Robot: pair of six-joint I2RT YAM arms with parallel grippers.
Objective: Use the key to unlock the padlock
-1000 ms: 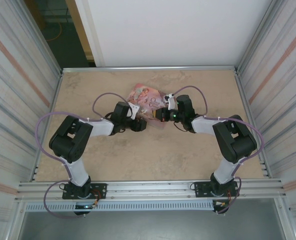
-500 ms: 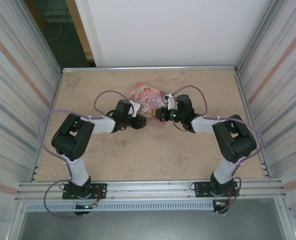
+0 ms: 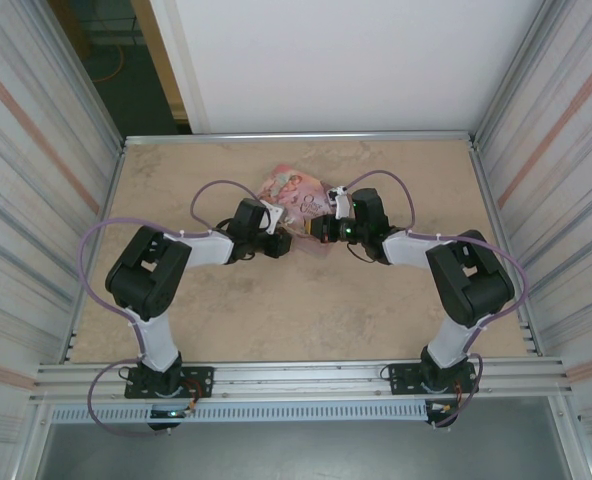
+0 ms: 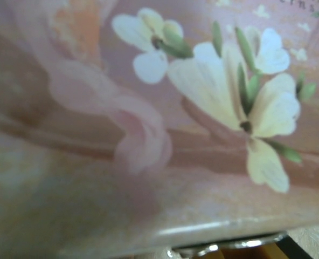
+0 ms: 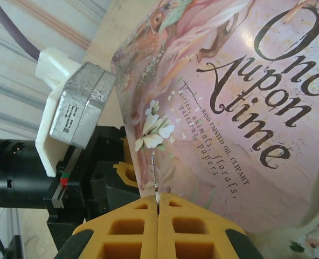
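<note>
The pink illustrated tin [image 3: 292, 192] lies at mid-table with both grippers at its near edge. My right gripper [image 5: 158, 200] is shut on the key [image 5: 153, 171], whose thin metal blade sticks out of the yellow fingertips toward the tin's [image 5: 229, 108] corner. From above, the right gripper [image 3: 322, 230] sits at the tin's right side. My left gripper [image 3: 278, 244] is pressed close to the tin's left near edge. One of its yellow fingers [image 5: 127, 174] is beside the tin wall, with the jaws hidden. The tin's flowered side [image 4: 148, 108] is blurred and very close. The blue padlock is hidden.
The left arm's grey and white wrist camera [image 5: 76, 110] sits just left of the tin. Pale striped walls [image 3: 46, 170] stand on both sides of the table. A rail [image 3: 296, 378] runs along the near edge. A shiny metal bit [image 4: 224, 249] shows under the tin's rim.
The left arm has crept slightly right and forward toward the tin. The right arm and the tin have stayed put.
</note>
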